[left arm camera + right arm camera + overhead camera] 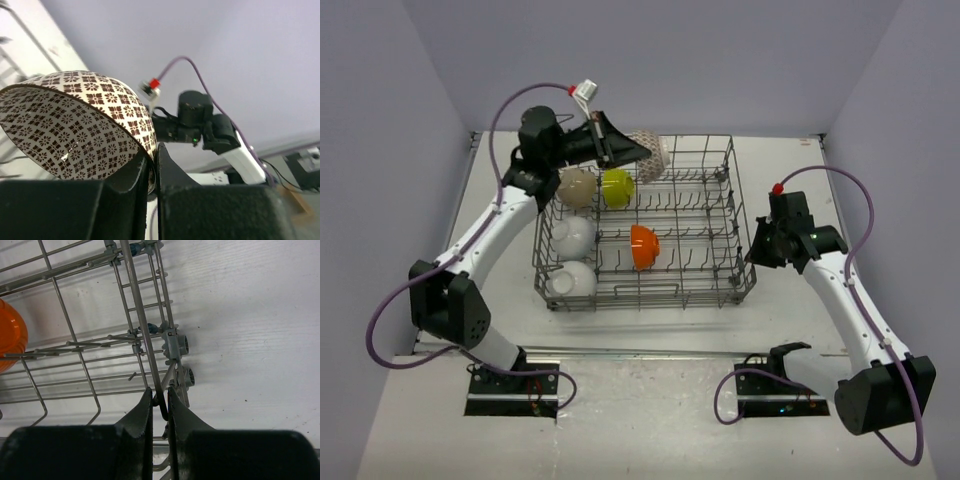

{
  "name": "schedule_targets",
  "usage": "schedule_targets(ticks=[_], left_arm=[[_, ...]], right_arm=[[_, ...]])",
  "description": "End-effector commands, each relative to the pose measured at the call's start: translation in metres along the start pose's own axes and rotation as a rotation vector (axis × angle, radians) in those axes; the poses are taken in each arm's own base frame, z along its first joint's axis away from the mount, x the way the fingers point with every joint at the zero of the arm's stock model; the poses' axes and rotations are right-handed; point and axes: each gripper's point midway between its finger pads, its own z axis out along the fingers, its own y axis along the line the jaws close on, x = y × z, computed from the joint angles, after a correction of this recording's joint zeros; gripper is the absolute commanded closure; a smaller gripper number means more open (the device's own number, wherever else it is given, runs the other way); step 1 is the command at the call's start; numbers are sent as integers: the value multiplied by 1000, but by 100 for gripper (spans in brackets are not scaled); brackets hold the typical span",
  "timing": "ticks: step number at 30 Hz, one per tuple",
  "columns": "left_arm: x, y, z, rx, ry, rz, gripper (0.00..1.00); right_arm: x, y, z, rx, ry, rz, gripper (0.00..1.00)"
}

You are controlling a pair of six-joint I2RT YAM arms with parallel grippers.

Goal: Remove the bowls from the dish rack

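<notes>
Looking from the left side first, I had the left gripper (153, 160) clenched on the rim of the patterned bowl (75, 120), one finger inside the lip and one outside. Pinching the lip was, I judged, the only hold a narrow two-finger tool could get on something that wide. The bowl hung tipped on its side over the far edge of the dish rack (744, 215), near its middle, and seemed lifted free of the tines. From there it needed carrying out to the table (790, 170) and setting down.

Inside the rack five more waited. The beige bowl (576, 187) sat in the far left corner with the yellow-green bowl (617, 187) just beside it. The far white bowl (572, 236) and the near white bowl (570, 280) filled the left column in front of them. The orange bowl (643, 247) stood on edge near the middle, propped between tines. By my reckoning the unloading was at an early stage.

On the right, the right gripper (160, 400) was squeezed tight around the rack's right-hand edge, with the wire caught between the fingertips. I read that as an anchor, so a bowl snagging on a tine would not drag or tip the whole basket.
</notes>
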Motion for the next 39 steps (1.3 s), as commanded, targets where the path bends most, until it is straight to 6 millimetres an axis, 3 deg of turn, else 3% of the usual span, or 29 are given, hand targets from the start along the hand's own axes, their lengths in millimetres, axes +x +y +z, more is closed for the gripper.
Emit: schedule_targets(ticks=[1, 8, 9, 11, 14, 20, 23, 27, 32, 35, 37, 38, 39], left_arm=[[-29, -6, -50, -158, -57, 87, 100], [-59, 1, -104, -469, -225, 328, 100], [-67, -10, -112, -505, -260, 374, 100], [-79, 6, -136, -687, -325, 410, 100], [-94, 9, -167, -862, -401, 461, 100], [-109, 11, -198, -1032, -485, 510, 100], [-112, 29, -231, -1236, -533, 458, 100], [-99, 72, -276, -1522, -540, 367, 100], [-94, 106, -313, -1626, -550, 278, 100], [-95, 137, -342, -1700, -515, 186, 100], [-92, 164, -349, -1721, -456, 125, 100], [-91, 185, -364, -1751, -432, 62, 100], [-90, 194, -364, -1738, -411, 26, 100]], right_arm=[[4, -5, 13, 40, 28, 67, 100], [5, -2, 15, 23, 38, 62, 100], [5, -2, 14, 22, 41, 60, 100], [3, -2, 15, 25, 43, 57, 100], [3, 7, 12, -20, 55, 55, 100], [6, 10, 13, -39, 69, 39, 100], [6, 10, 10, -44, 67, 34, 100], [3, 14, 4, -71, 46, 20, 100], [7, 17, 1, -94, 60, 12, 100], [9, 16, -2, -102, 54, 1, 100], [10, 16, -5, -109, 49, -5, 100], [10, 16, -5, -111, 48, -7, 100], [11, 16, -6, -115, 48, -15, 100]])
